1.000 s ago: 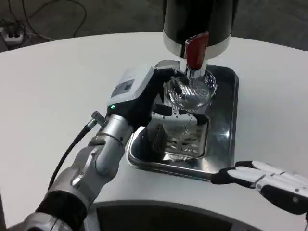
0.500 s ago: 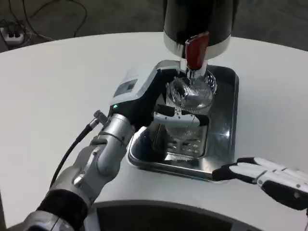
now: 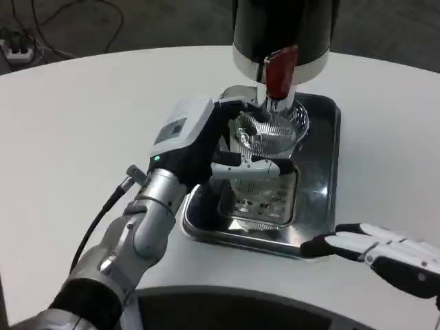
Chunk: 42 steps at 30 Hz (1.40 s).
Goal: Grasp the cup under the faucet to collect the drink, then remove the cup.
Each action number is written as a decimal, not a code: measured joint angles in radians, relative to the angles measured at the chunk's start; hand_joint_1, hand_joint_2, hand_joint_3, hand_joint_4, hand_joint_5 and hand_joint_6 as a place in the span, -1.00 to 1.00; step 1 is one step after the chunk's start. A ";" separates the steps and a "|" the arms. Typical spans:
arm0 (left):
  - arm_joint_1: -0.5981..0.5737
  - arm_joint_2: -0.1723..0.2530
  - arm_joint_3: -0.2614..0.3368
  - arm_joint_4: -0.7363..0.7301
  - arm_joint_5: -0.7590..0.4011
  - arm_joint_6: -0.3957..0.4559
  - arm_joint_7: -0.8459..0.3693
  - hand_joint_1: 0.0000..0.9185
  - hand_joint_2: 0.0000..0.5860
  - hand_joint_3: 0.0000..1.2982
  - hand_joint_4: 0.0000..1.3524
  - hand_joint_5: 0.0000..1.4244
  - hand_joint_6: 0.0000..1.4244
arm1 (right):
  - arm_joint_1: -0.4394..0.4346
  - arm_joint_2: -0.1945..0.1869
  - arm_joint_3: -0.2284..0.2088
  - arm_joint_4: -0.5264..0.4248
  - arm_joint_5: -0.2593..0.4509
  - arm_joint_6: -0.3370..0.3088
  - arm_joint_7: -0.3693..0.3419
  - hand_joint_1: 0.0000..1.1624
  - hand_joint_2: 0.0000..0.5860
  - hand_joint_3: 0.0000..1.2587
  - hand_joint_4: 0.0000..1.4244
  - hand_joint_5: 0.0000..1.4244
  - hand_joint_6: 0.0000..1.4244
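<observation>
A clear ribbed glass cup (image 3: 269, 137) is held up above the metal tray (image 3: 323, 199), directly under the faucet with its red lever (image 3: 279, 71) on the black and silver dispenser (image 3: 285, 31). My left hand (image 3: 206, 141) reaches in from the left and its fingers wrap around the cup's near side, holding it. My right hand (image 3: 385, 258) is held at the lower right above the table, fingers stretched out flat toward the tray's front edge, holding nothing.
A perforated drip grate (image 3: 258, 199) sits in the tray below the cup. The white round table (image 3: 82, 124) spreads wide to the left. A black cable (image 3: 103, 213) runs along my left forearm. A power strip (image 3: 17, 48) lies on the floor beyond the table.
My left hand has barely moved while keeping its hold on the cup. The right hand has stayed where it was.
</observation>
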<state>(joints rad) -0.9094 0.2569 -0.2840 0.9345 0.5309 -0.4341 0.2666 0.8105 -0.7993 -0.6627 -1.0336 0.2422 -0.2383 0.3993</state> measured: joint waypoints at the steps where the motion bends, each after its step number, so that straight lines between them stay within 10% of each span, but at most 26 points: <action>1: 0.002 0.000 0.000 0.001 -0.006 0.000 -0.001 -0.18 -0.74 -0.20 -0.33 0.10 0.44 | 0.000 0.000 0.000 0.000 0.000 0.000 0.000 -0.10 0.45 -0.72 -0.82 -0.90 -0.93; 5: 0.002 0.000 0.000 0.004 -0.012 -0.001 -0.010 -0.28 -0.72 -0.48 -0.44 -0.02 0.36 | -0.001 0.000 0.000 0.000 0.000 0.001 -0.001 -0.10 0.45 -0.72 -0.82 -0.90 -0.93; 22: 0.004 0.001 0.000 0.007 -0.017 -0.016 -0.014 -0.31 -0.75 -0.50 -0.48 -0.03 0.30 | 0.001 0.009 0.002 0.000 0.000 0.001 -0.007 -0.10 0.45 -0.72 -0.82 -0.90 -0.91; 32: 0.014 0.003 0.019 0.005 -0.078 -0.034 -0.086 -0.72 -1.00 -0.99 -0.99 -0.73 -0.58 | 0.009 0.013 0.002 0.000 0.000 0.000 -0.008 -0.09 0.45 -0.72 -0.82 -0.90 -0.91; 42: 0.026 0.003 0.030 -0.006 -0.101 -0.034 -0.151 -0.98 -1.00 -1.00 -1.00 -1.00 -1.00 | 0.011 0.015 0.002 0.000 0.000 0.000 -0.009 -0.09 0.45 -0.72 -0.81 -0.90 -0.91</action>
<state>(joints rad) -0.8834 0.2597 -0.2542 0.9288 0.4295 -0.4680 0.1153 0.8212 -0.7839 -0.6603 -1.0336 0.2423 -0.2380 0.3905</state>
